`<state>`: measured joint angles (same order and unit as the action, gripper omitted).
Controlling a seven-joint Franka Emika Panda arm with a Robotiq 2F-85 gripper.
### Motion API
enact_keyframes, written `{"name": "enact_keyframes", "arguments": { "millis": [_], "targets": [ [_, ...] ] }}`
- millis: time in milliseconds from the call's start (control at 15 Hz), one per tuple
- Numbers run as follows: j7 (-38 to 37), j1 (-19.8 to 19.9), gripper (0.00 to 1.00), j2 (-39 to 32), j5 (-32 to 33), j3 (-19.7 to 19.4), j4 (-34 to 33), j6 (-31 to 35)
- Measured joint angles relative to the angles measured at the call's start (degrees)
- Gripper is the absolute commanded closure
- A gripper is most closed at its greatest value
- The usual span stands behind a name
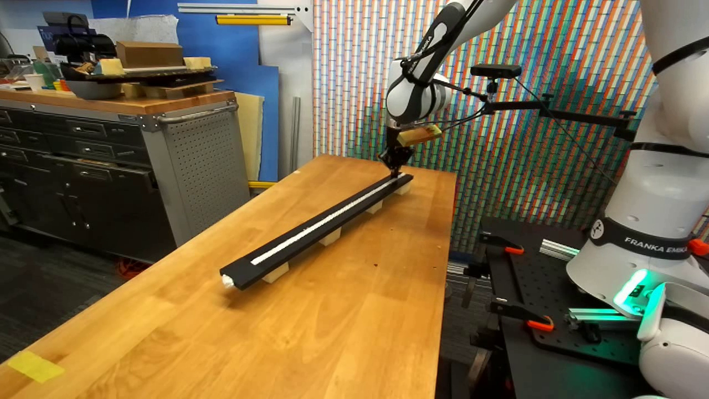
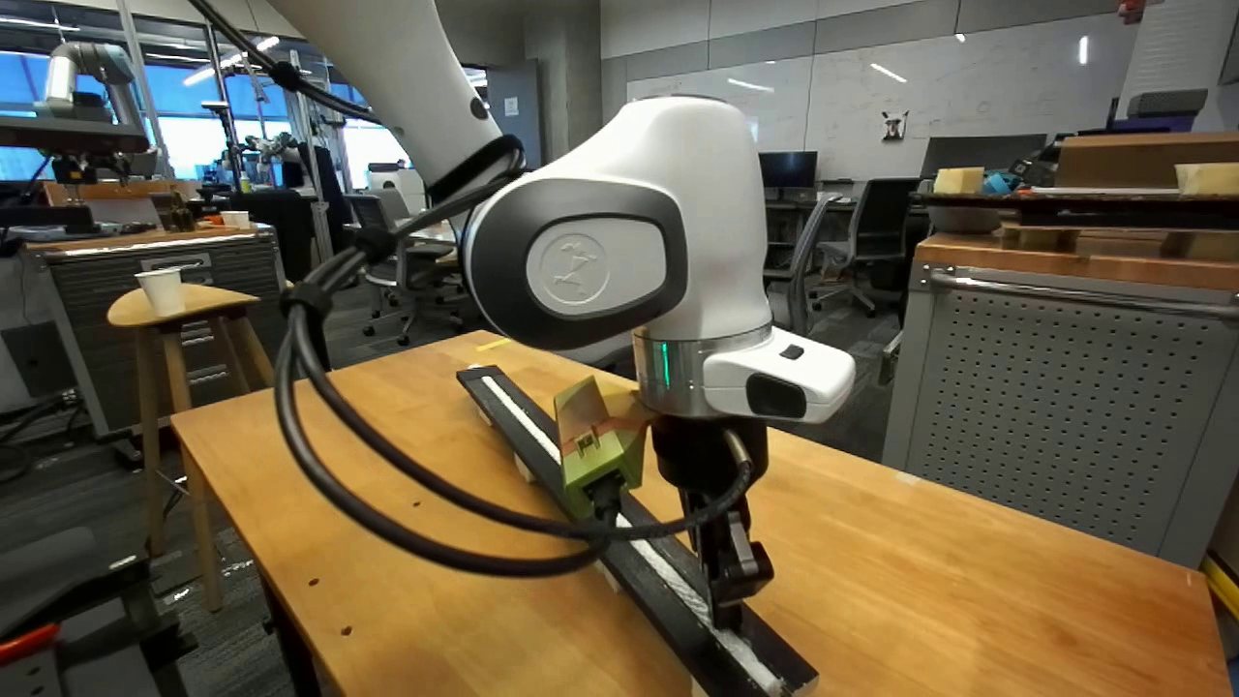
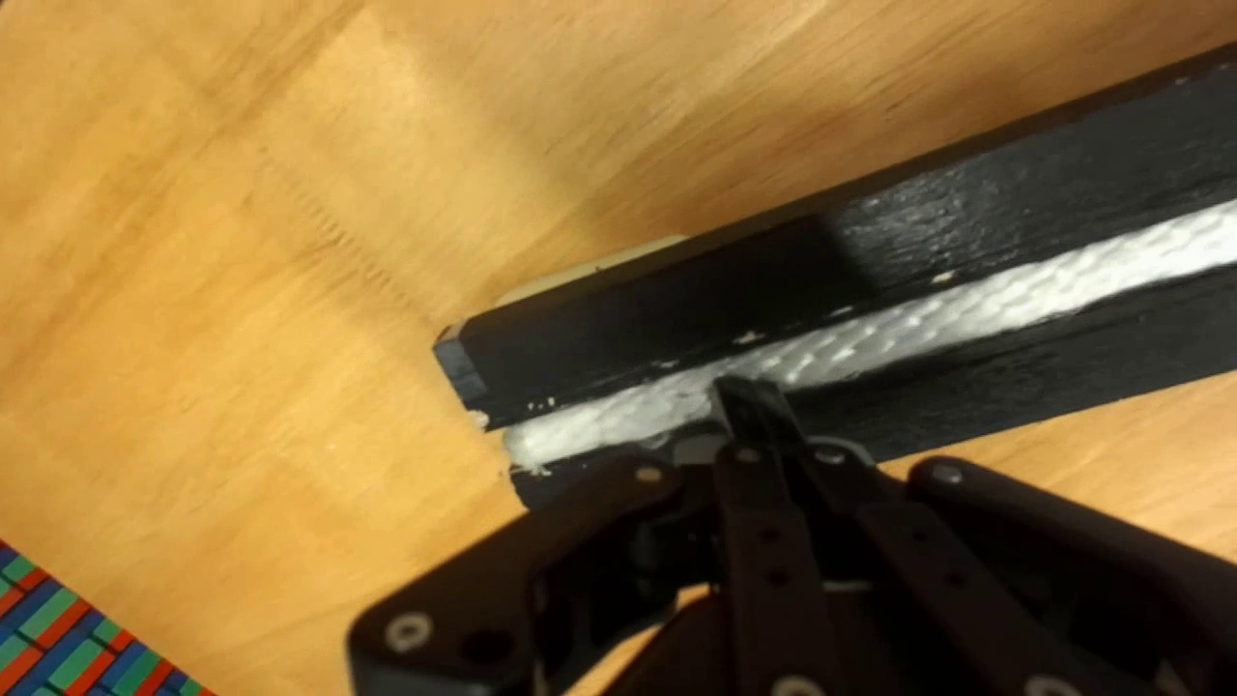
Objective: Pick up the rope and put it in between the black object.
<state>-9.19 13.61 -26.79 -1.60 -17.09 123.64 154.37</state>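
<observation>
The black object (image 1: 243,270) is a long grooved bar lying across the wooden table, raised on small blocks. Along its groove runs the white rope (image 3: 1063,282), in line with the bar in all views. One rope end stops near the bar's end in the wrist view; a white tuft (image 1: 227,281) pokes out at the opposite end. My gripper (image 3: 759,383) is shut, its fingertips together on or just above the rope close to that first end. Nothing shows between them. In both exterior views the gripper (image 2: 726,621) points down onto the bar; exact contact is hard to tell.
Wooden blocks (image 1: 330,237) support the bar from below. Yellow tape (image 1: 36,366) marks a table corner. A grey drawer cabinet (image 1: 194,160) stands beyond the table's edge, and a patterned wall is behind the arm. Black cables (image 2: 455,542) loop beside the wrist.
</observation>
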Motion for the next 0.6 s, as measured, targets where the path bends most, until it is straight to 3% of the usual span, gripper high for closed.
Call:
{"name": "enact_keyframes", "arguments": {
  "millis": [600],
  "targets": [
    [0.00,-0.43,1.00,0.00,0.33,0.00,0.10,-0.06]
  ]
}}
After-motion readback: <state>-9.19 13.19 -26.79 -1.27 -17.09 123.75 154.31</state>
